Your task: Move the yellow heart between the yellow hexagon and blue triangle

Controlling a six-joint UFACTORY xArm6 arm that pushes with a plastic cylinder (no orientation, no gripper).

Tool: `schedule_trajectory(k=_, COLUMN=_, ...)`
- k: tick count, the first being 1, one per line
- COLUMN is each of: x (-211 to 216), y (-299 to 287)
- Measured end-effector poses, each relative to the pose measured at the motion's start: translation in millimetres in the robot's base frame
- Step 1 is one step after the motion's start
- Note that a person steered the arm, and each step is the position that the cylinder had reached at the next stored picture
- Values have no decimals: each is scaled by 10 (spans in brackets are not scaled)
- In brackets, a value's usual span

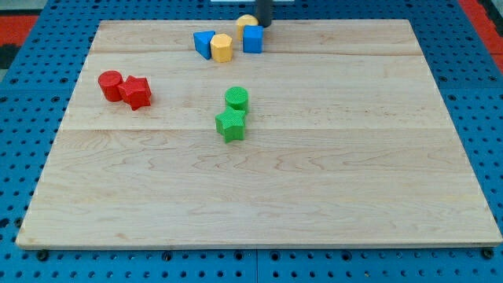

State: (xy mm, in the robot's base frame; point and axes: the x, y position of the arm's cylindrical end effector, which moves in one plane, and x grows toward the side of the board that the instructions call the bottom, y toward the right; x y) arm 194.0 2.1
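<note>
The yellow heart [246,22] lies at the view's top edge of the wooden board, just behind the blue cube [252,38]. My tip [264,24] is right next to the heart, on its right side, above the blue cube. The yellow hexagon [222,48] sits left of the blue cube, with a clear gap between them. The blue triangle [204,42] sits just left of the hexagon, close against it. The heart is up and to the right of the hexagon.
A red cylinder [110,85] and a red star-like block [137,93] sit together at the view's left. A green cylinder [236,99] and a green star [230,125] sit near the middle. The board [354,173] rests on a blue pegboard.
</note>
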Motion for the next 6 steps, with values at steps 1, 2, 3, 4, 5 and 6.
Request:
schedule_trajectory(k=1, x=72, y=-75)
schedule_trajectory(k=2, x=269, y=-309)
schedule_trajectory(k=3, x=-8, y=-71)
schedule_trajectory(k=4, x=-8, y=-335)
schedule_trajectory(k=5, x=111, y=-532)
schedule_trajectory(k=6, x=307, y=-649)
